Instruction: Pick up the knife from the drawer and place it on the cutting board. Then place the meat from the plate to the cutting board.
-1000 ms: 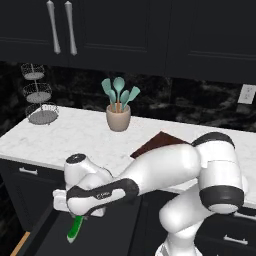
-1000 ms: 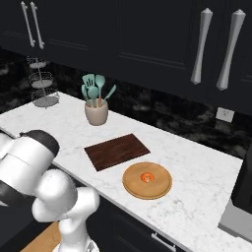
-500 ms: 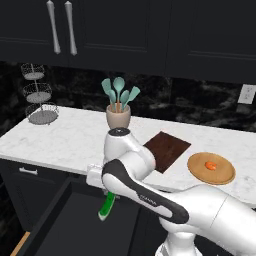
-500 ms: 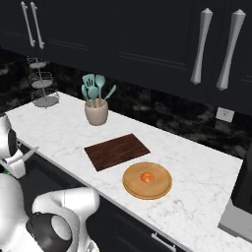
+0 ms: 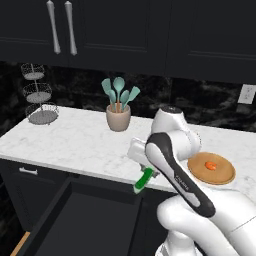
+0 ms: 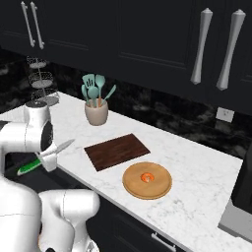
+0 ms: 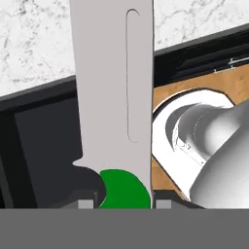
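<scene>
Knife (image 6: 45, 156) clamped in end effector (image 5: 148, 170), blade jutting past fingertips, above open drawer (image 5: 80, 220) at counter edge.

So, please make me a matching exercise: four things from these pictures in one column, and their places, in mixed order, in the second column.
Things:
1. knife
2. meat
3. cutting board
4. teal spatulas

Places:
A. standing in the beige cup
B. lying on the round plate
C. held in the gripper at the counter edge
D. flat on the counter, between cup and plate

Pairs: 1-C, 2-B, 3-D, 4-A
</scene>
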Robot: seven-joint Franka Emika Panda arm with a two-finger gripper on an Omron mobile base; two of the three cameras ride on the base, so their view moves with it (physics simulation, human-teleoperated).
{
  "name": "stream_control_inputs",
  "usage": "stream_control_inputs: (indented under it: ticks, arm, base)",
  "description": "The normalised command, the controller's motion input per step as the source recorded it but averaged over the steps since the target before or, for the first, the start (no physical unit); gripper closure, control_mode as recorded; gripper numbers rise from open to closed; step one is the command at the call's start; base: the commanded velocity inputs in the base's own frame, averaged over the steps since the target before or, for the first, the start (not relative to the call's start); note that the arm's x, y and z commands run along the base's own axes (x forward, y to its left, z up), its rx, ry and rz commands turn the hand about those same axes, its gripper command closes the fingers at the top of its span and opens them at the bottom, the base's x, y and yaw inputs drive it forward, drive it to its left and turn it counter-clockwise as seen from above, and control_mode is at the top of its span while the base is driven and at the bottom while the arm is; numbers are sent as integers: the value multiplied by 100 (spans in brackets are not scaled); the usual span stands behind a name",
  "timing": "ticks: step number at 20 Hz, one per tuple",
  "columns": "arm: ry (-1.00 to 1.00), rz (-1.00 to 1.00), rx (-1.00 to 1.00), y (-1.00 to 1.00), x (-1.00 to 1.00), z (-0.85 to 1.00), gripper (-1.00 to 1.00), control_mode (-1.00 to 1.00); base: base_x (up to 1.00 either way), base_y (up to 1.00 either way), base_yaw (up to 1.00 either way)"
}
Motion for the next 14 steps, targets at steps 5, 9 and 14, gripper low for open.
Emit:
stream_control_inputs:
  ticks: [5, 9, 14]
  arm:
    - [20, -15, 1, -93, 98, -8, 100, -100]
    - [9, -11, 0, -49, 84, -29, 100, -100]
    - [6, -2, 0, -20, 97, -15, 100, -100]
  base:
    - [0, 0, 0]
    - [0, 0, 0]
    - [0, 0, 0]
